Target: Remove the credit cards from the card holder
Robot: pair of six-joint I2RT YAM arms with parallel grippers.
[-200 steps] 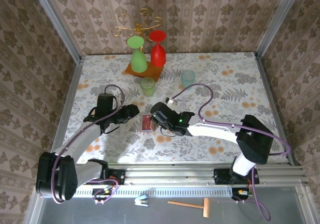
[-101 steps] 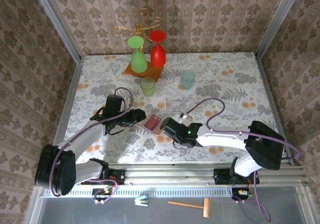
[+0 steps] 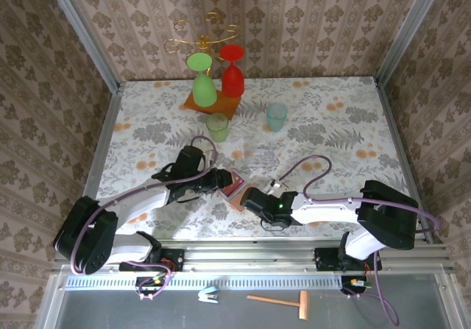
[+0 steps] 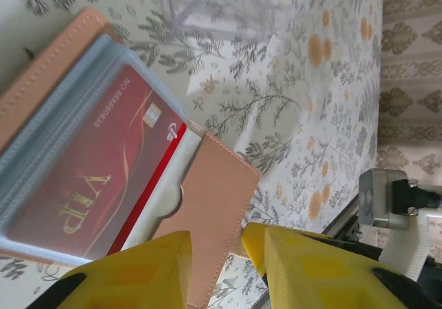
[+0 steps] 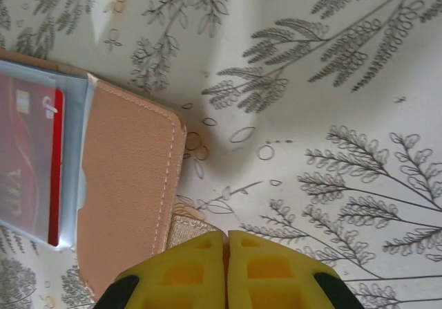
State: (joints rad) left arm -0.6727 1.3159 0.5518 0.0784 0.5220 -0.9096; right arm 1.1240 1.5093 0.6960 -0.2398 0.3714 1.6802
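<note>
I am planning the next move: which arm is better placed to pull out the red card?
Probably left. The left gripper has its jaws apart and faces the card holder on the side where the credit cards show at the pocket notch. The right gripper is shut, beside the tan flap.

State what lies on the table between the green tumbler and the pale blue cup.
Nothing stands there: in the top view, the stretch of floral tablecloth between the green tumbler and the pale blue cup is bare.

Bright, even light
Soft shadows on the table [image 3: 331, 123]; the near yellow fingers [image 4: 138, 267] look blurred (both wrist views).
</note>
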